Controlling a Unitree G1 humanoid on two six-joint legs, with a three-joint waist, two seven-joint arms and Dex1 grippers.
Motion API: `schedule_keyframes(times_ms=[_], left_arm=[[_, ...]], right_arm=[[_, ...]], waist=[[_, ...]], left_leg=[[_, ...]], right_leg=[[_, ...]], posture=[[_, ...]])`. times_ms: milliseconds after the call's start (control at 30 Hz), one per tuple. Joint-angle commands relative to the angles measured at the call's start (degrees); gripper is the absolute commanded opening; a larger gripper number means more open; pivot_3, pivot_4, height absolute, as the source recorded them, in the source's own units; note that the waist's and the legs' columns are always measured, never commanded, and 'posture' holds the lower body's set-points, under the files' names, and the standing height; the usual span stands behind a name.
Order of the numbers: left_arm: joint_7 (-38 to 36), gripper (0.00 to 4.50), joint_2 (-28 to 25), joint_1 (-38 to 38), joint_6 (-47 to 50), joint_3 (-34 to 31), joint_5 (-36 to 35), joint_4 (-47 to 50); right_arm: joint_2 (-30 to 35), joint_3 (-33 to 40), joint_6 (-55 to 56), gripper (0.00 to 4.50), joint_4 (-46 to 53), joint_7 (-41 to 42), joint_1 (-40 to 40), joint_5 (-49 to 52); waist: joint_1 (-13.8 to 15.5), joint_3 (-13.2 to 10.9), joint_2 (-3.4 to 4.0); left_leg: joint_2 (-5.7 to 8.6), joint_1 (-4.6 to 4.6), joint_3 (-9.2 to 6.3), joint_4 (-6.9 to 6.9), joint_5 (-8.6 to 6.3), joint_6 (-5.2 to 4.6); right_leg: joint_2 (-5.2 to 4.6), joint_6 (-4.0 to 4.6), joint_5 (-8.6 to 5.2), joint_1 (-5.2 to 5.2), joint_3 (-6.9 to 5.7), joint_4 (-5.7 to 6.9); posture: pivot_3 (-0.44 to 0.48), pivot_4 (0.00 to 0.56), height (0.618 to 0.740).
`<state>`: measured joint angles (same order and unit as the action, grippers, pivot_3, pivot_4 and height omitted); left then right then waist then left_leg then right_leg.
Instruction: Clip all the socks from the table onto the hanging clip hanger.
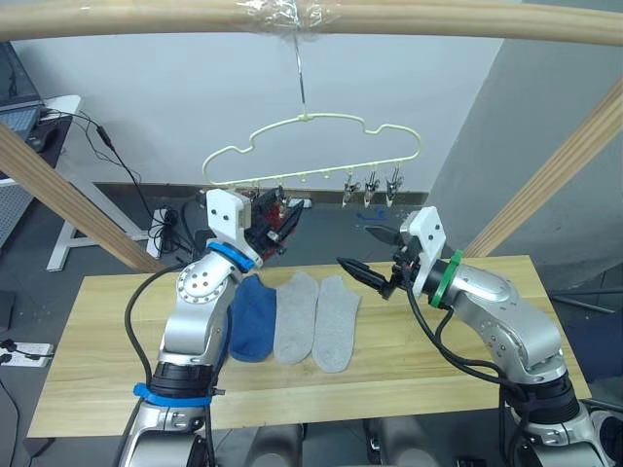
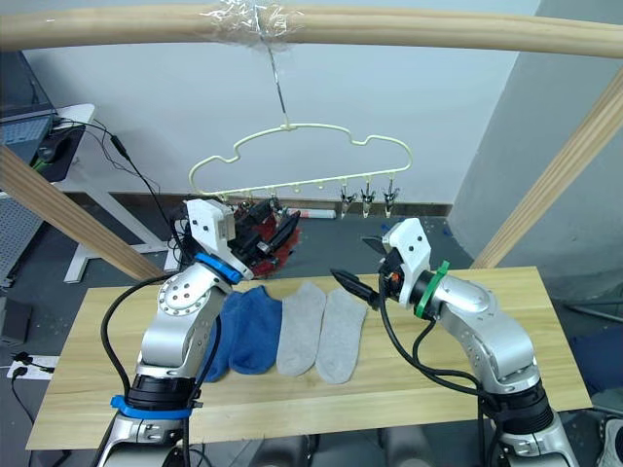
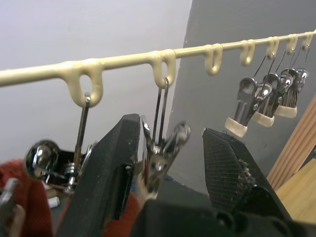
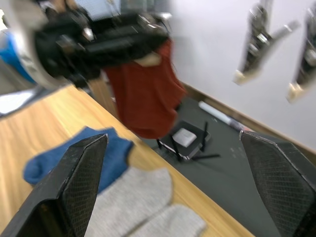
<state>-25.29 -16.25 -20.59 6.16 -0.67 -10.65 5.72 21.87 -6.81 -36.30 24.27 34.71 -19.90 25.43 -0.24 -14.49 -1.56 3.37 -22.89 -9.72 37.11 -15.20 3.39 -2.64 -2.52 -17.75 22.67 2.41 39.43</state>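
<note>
The pale-yellow clip hanger (image 1: 311, 146) hangs by its hook from the round beam. My left gripper (image 3: 170, 128) is raised to its left end, open, with one metal clip (image 3: 160, 158) standing between the fingers. Rust red sock fabric (image 4: 148, 94) hangs from the clips just under that gripper. On the table (image 1: 467, 360) lie blue socks (image 2: 243, 331) and two light grey socks (image 2: 321, 331) side by side. My right gripper (image 1: 362, 248) hovers open and empty above the grey socks' right edge, pointing at the left gripper. Three free clips (image 1: 370, 185) hang at the hanger's right.
The round wooden beam (image 1: 438, 19) crosses overhead, with slanted wooden posts (image 1: 68, 195) (image 1: 555, 175) at either side. Cables and a power strip (image 1: 161, 229) lie on the floor behind the table. A white desk (image 1: 58, 107) stands at far left.
</note>
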Motion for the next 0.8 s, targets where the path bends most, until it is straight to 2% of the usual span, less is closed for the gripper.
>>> schedule_keyframes(times_ms=[33,367,800], left_arm=[[2.28,2.28,1.18,1.50,0.36,0.97,1.09,4.98],[7.90,2.28,3.06,1.87,-1.02,1.44,5.96,5.61],[9.35,2.28,3.11,0.80,-4.56,1.98,8.99,3.80]], right_arm=[[0.60,2.08,1.44,4.50,3.12,1.67,-1.60,2.38],[1.37,2.95,0.70,4.50,3.38,1.67,-2.64,3.62],[1.48,3.44,0.33,4.50,3.34,1.11,-2.96,4.51]], waist=[[-0.03,0.00,0.00],[-0.01,0.00,0.00],[0.00,0.00,0.00]], left_leg=[[0.00,0.01,0.00,0.00,0.00,-0.01],[0.00,0.06,0.14,0.00,0.03,-0.02],[0.00,0.06,0.18,-0.01,0.04,-0.03]], right_leg=[[0.00,0.00,0.00,0.00,0.00,0.01],[0.01,0.00,0.00,-0.01,-0.01,0.13],[0.01,0.00,0.00,-0.01,0.00,0.12]], posture=[[0.047,0.234,0.740],[0.044,0.238,0.740],[0.042,0.238,0.740]])
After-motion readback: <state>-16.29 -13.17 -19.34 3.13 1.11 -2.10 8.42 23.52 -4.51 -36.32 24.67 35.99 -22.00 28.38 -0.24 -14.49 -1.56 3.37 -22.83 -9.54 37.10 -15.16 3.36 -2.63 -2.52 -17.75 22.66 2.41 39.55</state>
